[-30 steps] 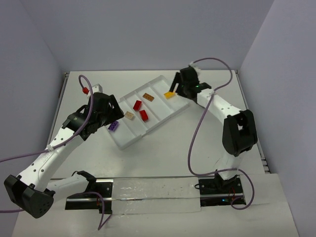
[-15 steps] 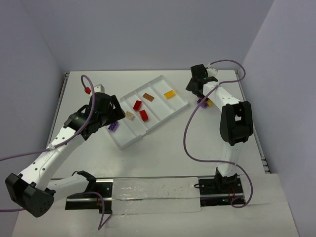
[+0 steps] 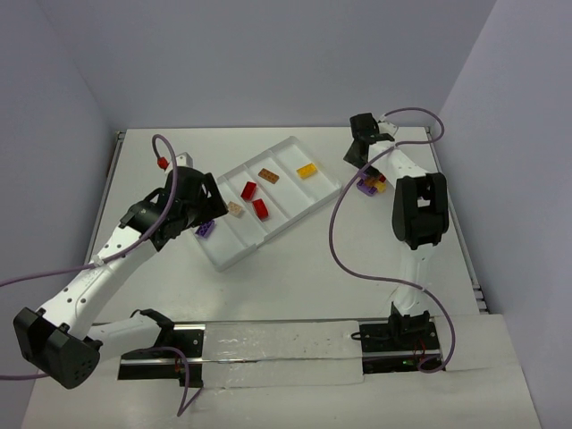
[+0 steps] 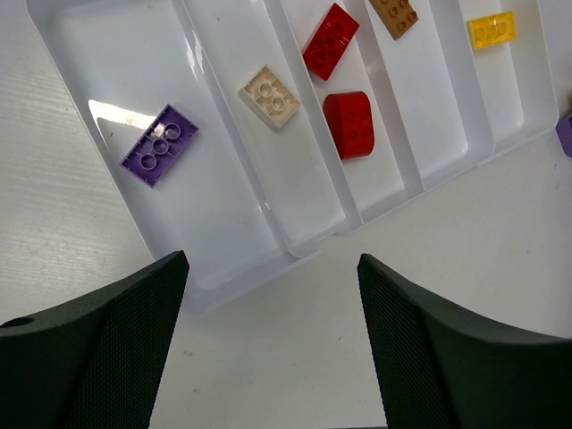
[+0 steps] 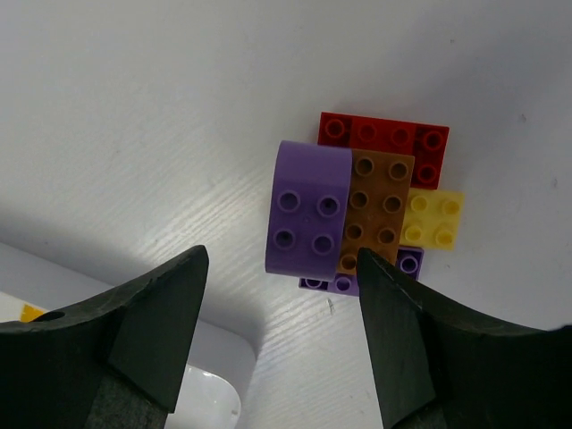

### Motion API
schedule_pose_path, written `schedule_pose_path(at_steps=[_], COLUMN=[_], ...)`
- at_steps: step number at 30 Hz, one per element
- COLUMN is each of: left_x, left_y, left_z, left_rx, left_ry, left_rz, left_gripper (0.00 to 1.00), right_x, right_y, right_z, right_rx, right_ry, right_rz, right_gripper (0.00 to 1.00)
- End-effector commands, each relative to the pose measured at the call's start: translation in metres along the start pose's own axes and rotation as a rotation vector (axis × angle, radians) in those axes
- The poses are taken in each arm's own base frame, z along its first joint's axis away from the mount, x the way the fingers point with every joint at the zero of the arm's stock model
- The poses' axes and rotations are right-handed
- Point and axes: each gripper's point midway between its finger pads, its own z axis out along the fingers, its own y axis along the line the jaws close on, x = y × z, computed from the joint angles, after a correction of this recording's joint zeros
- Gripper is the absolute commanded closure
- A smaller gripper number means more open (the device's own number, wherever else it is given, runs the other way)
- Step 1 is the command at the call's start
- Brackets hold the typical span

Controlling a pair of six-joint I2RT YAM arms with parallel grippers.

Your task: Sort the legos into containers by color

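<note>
The white tray (image 3: 234, 255) lies mid-table, also in the left wrist view (image 4: 234, 284). From its left compartment rightward it holds a purple lego (image 4: 161, 144), a tan one (image 4: 270, 96), two red ones (image 4: 331, 41) (image 4: 350, 124), a brown-orange one (image 4: 395, 15) and a yellow one (image 4: 491, 29). My left gripper (image 4: 271, 261) (image 3: 204, 214) is open and empty over the tray's near-left end. My right gripper (image 5: 281, 255) (image 3: 356, 156) is open and empty above a pile: purple (image 5: 308, 210), brown-orange (image 5: 375, 210), red (image 5: 384, 138) and yellow (image 5: 433, 219) legos, with a flat purple one (image 5: 357, 283) beneath.
The pile (image 3: 371, 183) sits just right of the tray's far-right corner (image 5: 201, 384). A clear strip (image 3: 277, 353) lies along the near edge between the arm bases. A red-tipped cable (image 3: 162, 164) arches over the left arm. The table's right edge (image 3: 465, 241) is near the right arm.
</note>
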Motion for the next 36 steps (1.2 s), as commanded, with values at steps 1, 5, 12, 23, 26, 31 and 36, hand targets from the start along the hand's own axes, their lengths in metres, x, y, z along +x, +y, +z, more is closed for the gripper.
schedule_pose_path(at_steps=[1, 5, 12, 23, 26, 31, 36], left_x=[-0.017, -0.018, -0.015, -0.015, -0.014, -0.014, -0.012], left_y=[-0.015, -0.015, -0.010, -0.013, -0.014, -0.017, -0.031], left_z=[-0.001, -0.002, -0.002, 0.000, 0.001, 0.004, 0.011], left_rx=[0.047, 0.043, 0.025, 0.034, 0.038, 0.051, 0.091], left_ry=[-0.041, -0.042, -0.036, -0.033, -0.029, -0.028, -0.009], left_rz=[-0.003, -0.005, -0.004, -0.012, -0.013, -0.021, -0.036], left_gripper=[0.16, 0.15, 0.15, 0.16, 0.16, 0.16, 0.16], right_x=[-0.019, -0.012, -0.007, -0.013, -0.007, 0.029, 0.091], right_y=[0.001, 0.000, 0.002, -0.010, -0.020, -0.039, -0.047], right_z=[0.009, 0.018, 0.022, -0.013, -0.024, -0.051, -0.105], right_rx=[0.002, 0.011, -0.007, -0.064, -0.073, -0.138, -0.237], right_ry=[-0.025, -0.004, 0.007, -0.045, -0.050, -0.014, 0.024], right_rz=[0.009, -0.016, -0.007, 0.007, 0.010, -0.006, -0.084], right_gripper=[0.27, 0.28, 0.41, 0.95, 0.95, 0.95, 0.95])
